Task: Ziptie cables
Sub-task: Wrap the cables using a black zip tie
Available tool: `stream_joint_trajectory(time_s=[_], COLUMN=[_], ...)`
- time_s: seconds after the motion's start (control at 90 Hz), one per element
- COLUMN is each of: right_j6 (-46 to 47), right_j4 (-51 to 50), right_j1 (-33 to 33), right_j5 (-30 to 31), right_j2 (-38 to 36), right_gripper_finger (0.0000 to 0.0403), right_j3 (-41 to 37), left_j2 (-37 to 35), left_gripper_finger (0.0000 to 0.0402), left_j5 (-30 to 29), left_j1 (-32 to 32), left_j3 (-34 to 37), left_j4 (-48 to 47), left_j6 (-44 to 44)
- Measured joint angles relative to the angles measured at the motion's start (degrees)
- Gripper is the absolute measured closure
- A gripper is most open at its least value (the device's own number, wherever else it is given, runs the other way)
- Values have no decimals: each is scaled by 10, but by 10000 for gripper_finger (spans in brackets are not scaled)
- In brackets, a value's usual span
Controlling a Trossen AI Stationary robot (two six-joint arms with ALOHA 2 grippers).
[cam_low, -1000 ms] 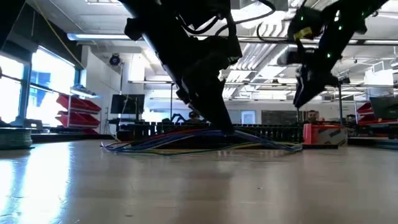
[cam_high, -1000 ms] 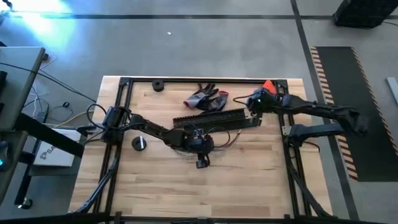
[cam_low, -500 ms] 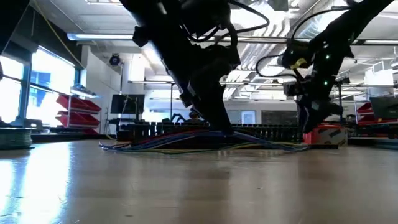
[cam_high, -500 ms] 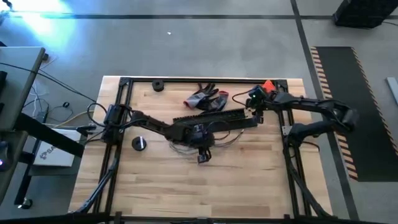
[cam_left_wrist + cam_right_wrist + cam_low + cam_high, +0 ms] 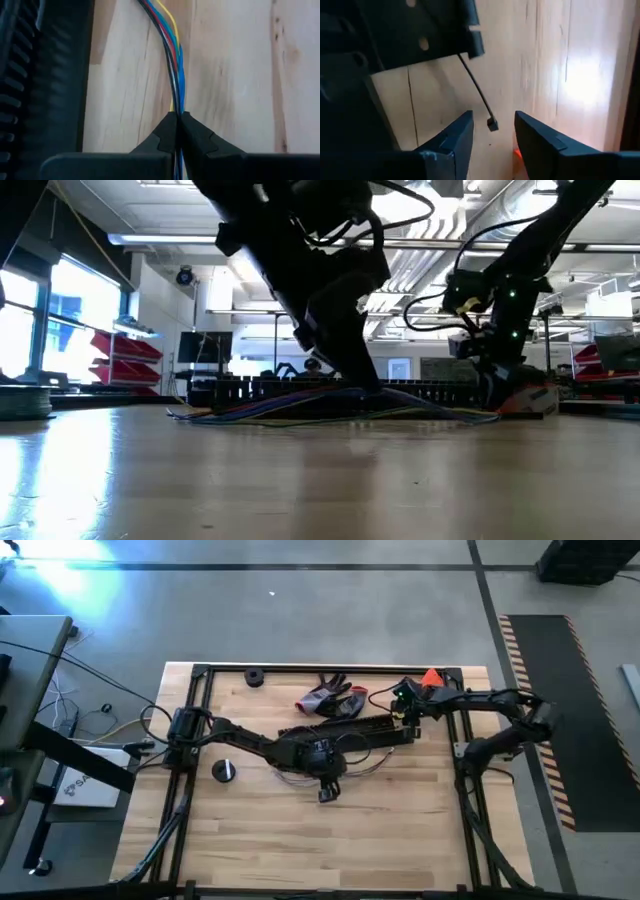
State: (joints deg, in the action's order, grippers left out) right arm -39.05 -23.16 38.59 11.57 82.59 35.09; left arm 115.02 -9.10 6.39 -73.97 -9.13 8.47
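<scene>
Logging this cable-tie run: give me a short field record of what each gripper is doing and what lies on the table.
left gripper: jaws shut on the cables, mid-table
right gripper: jaws open around a black zip tie, at the right end of the slotted strips
gloves: near the table's far edge
table: light wood

cables (image 5: 176, 75): run hidden under left gripper (image 5: 178, 131) fingers | black slotted strip (image 5: 35, 75): cut off at edge
</scene>
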Motion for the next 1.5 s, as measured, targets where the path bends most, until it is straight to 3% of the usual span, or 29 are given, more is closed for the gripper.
stream_joint_trajectory(time_s=[0.244,0.422,0.6,0.678,0.811,0.956,1.078,1.311,1.5], right_j6=[5,56,70,40,-58,-108,-133,-151,-151], right_j4=[-7,-58,-126,-150,-143,-99,-75,-75,-76], right_j1=[13,-2,-18,-15,-14,-1,15,38,39], right_j5=[55,70,65,30,-27,-31,-36,-83,-75], right_j2=[0,-17,-48,-52,-52,-49,-40,4,47], right_gripper_finger=[389,402,399,387,338,274,244,265,300], right_j3=[5,45,85,95,85,63,52,52,53], left_j2=[0,0,0,0,0,0,0,0,0], left_gripper_finger=[401,401,401,401,401,401,401,401,401], left_j5=[0,-2,-6,-6,-7,-20,-22,-19,-20], left_j1=[0,0,4,5,9,9,9,9,9], left_j3=[0,0,0,0,0,0,0,0,0], left_j4=[5,5,4,4,4,4,4,4,4], left_j6=[-13,-30,-27,-27,-27,-35,-32,-37,-36])
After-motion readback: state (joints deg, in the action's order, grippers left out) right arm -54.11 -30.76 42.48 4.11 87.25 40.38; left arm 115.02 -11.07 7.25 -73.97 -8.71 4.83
